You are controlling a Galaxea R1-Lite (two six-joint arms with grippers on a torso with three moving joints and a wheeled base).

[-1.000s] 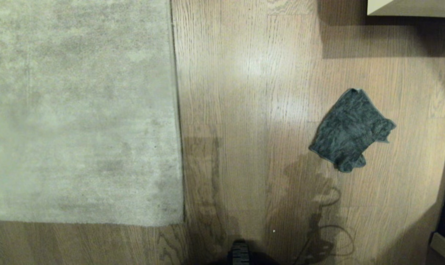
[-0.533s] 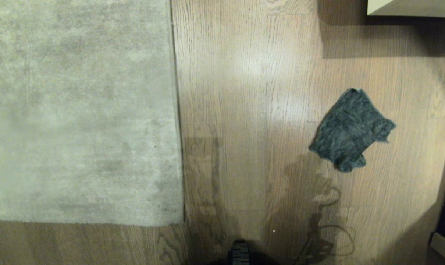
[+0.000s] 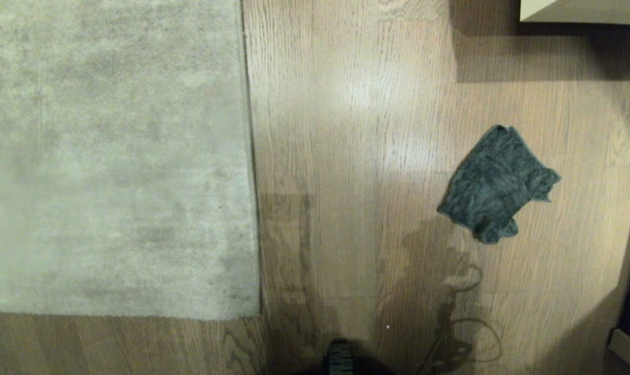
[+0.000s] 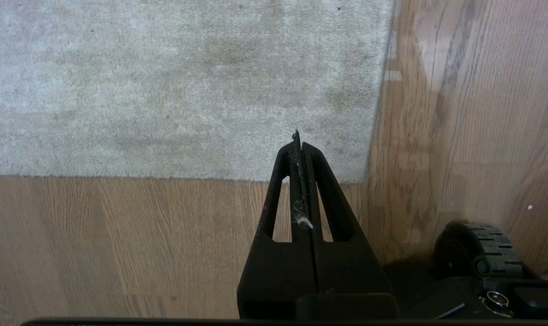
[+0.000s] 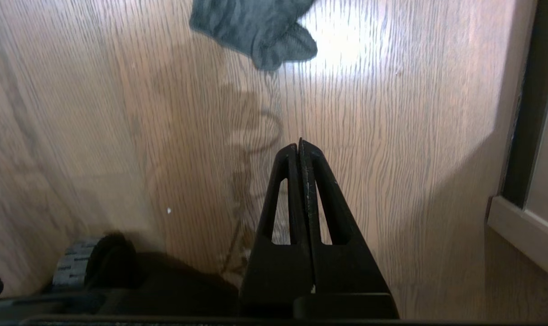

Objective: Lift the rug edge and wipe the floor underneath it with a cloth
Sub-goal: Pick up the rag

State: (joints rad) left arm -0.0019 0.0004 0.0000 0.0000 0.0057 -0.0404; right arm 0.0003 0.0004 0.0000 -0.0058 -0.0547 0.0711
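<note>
While the rug (image 3: 117, 156) lies flat on the floor (image 3: 346, 156), its near corner is seen just ahead of the left gripper (image 4: 297, 136), whose two black fingers are pressed together with nothing but a wisp of lint between them. The bound edge of the rug is found to the inner side of that gripper, with bare planks beyond it. The cloth (image 3: 494, 185) is left crumpled on the floor, well apart from the rug; from the right wrist it is seen ahead of the right gripper (image 5: 300, 144) and a little toward the robot's middle, not touched. The fingers of the right gripper are likewise closed on nothing. Nothing is seen lying between either gripper and its nearest task thing; only shadows of the arms and a looped cable are cast on the planks. A ribbed black wheel (image 4: 482, 246) of the base is seen beside the left gripper. A pale skirting or cabinet edge (image 5: 523, 235) is seen to the outer side of the right gripper, and a pale furniture corner (image 3: 580, 11) is seen far ahead past the cloth. The wood is lit by a soft glare.
</note>
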